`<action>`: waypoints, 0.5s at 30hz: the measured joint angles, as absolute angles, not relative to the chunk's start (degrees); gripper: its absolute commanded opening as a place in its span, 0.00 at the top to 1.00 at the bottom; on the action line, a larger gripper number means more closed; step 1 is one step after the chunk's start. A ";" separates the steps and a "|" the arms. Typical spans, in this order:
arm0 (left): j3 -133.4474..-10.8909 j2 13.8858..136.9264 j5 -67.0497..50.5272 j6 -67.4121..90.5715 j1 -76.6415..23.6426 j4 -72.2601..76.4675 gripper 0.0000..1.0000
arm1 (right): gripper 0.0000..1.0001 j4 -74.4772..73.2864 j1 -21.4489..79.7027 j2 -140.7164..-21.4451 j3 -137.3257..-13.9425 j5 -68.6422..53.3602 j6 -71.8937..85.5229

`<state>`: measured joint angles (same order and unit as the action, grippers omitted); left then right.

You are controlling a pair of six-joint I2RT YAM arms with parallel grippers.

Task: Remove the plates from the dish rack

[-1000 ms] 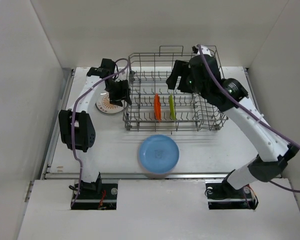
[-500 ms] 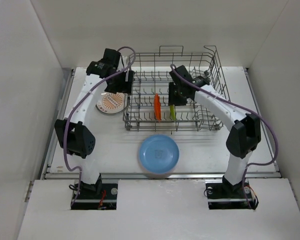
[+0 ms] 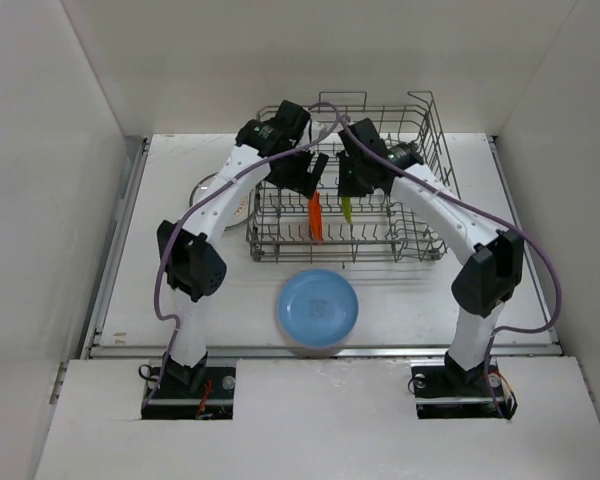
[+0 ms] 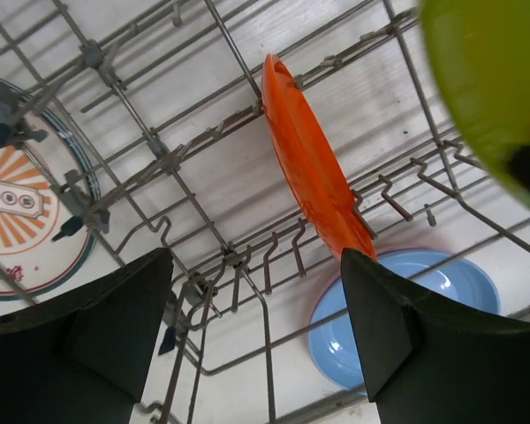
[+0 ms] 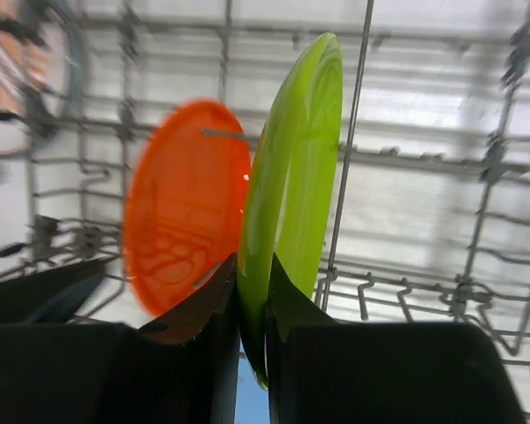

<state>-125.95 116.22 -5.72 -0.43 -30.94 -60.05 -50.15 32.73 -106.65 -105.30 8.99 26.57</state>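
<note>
The grey wire dish rack (image 3: 420, 243) stands at the back of the table. A small orange plate (image 3: 315, 217) stands on edge in its front row, and a small lime green plate (image 3: 346, 209) is held up out of its slot. My right gripper (image 5: 250, 276) is shut on the rim of the lime green plate (image 5: 293, 168), with the orange plate (image 5: 181, 208) just to its left. My left gripper (image 4: 256, 327) hangs open over the rack, right above and beside the orange plate (image 4: 309, 168), holding nothing. A blue plate (image 3: 319, 306) lies flat in front of the rack.
A white plate with an orange sunburst (image 3: 237, 205) lies on the table left of the rack, partly behind my left arm. White walls close in the table on three sides. The two grippers (image 3: 310, 183) (image 3: 349, 192) sit close together above the rack.
My left arm has swung right from the sunburst plate to above the rack, its jaws opening wider. My right gripper has come down and closed on the lime green plate.
</note>
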 measured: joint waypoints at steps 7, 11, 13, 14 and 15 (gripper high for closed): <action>-126.04 121.03 -2.68 0.43 -32.67 -61.73 0.26 | 1.00 -53.82 32.62 -98.32 -117.36 20.40 24.51; -126.06 121.34 -1.89 0.93 -33.32 -62.11 0.26 | 1.00 -55.75 32.58 -89.82 -118.74 28.77 23.99; -126.08 121.34 -1.89 1.17 -33.43 -62.11 0.26 | 1.00 -56.93 32.58 -85.60 -117.80 31.42 23.73; -126.13 121.34 -1.89 1.32 -33.45 -62.11 0.26 | 1.00 -57.67 32.58 -83.79 -117.01 32.42 23.73; -126.15 121.34 -1.74 1.39 -33.45 -62.13 0.26 | 1.00 -58.78 32.58 -82.39 -116.40 33.26 23.70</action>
<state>-126.15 121.34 -1.74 1.39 -33.45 -62.13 -58.78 32.58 -82.39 -116.40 33.26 23.70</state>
